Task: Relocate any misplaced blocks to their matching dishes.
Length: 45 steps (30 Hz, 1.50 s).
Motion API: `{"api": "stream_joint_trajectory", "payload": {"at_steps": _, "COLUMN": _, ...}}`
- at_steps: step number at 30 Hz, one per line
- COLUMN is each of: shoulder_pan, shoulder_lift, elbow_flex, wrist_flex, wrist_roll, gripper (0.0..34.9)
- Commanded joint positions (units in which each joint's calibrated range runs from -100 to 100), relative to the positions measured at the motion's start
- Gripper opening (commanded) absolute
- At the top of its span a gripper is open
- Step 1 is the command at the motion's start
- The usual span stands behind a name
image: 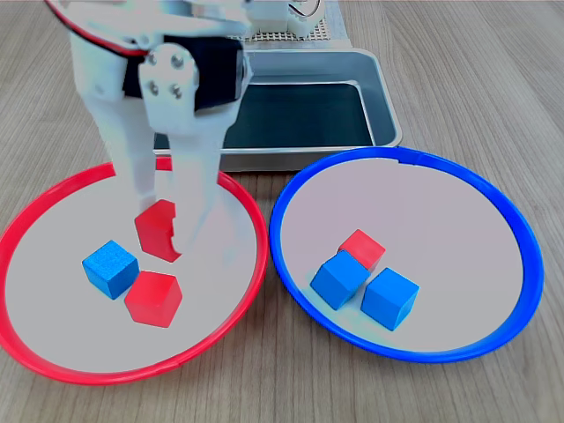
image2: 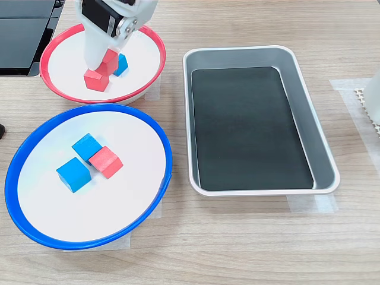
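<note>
In both exterior views my white gripper (image: pixel 164 222) (image2: pixel 105 63) reaches down into the red-rimmed plate (image: pixel 53 189) (image2: pixel 151 37). It is shut on a tilted red cube (image: pixel 155 227) (image2: pixel 110 57) just above the plate's floor. Close beside that cube lie a blue cube (image: pixel 110 269) (image2: pixel 121 64) and another red cube (image: pixel 153 299) (image2: pixel 95 80). The blue-rimmed plate (image: pixel 507 207) (image2: pixel 35 127) holds a red cube (image: pixel 363 248) (image2: pixel 106 162) touching two blue cubes (image: pixel 337 279) (image: pixel 389 298) (image2: pixel 87 146) (image2: pixel 73 174).
A rectangular grey metal tray (image: pixel 389 107) (image2: pixel 237 52) with a dark bottom stands on the wooden table beside the plates. The arm's body (image: pixel 194 75) rises over the red-rimmed plate. A dark object (image2: pixel 24 35) lies at the second exterior view's upper left.
</note>
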Motion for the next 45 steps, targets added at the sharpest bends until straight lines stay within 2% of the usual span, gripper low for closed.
{"api": "stream_joint_trajectory", "payload": {"at_steps": 1, "shoulder_pan": 0.71, "shoulder_lift": 0.31, "elbow_flex": 0.7, "wrist_flex": -2.54, "wrist_roll": 0.73, "gripper": 0.4}}
{"api": "stream_joint_trajectory", "payload": {"at_steps": 7, "shoulder_pan": 0.8, "shoulder_lift": 0.74, "elbow_flex": 3.34, "wrist_flex": -4.52, "wrist_roll": 1.42, "gripper": 0.5}}
{"api": "stream_joint_trajectory", "payload": {"at_steps": 28, "shoulder_pan": 0.14, "shoulder_lift": 4.32, "elbow_flex": 2.25, "wrist_flex": -4.86, "wrist_roll": 1.95, "gripper": 0.7}}
{"api": "stream_joint_trajectory", "payload": {"at_steps": 30, "shoulder_pan": 0.24, "shoulder_lift": 4.83, "elbow_flex": 1.79, "wrist_flex": -5.02, "wrist_roll": 2.0, "gripper": 1.7}}
{"api": "stream_joint_trajectory", "payload": {"at_steps": 37, "shoulder_pan": 0.43, "shoulder_lift": 6.03, "elbow_flex": -0.39, "wrist_flex": -5.02, "wrist_roll": 2.05, "gripper": 9.1}}
{"api": "stream_joint_trajectory", "payload": {"at_steps": 45, "shoulder_pan": 0.9, "shoulder_lift": 3.47, "elbow_flex": -1.03, "wrist_flex": -3.78, "wrist_roll": 2.15, "gripper": 13.0}}
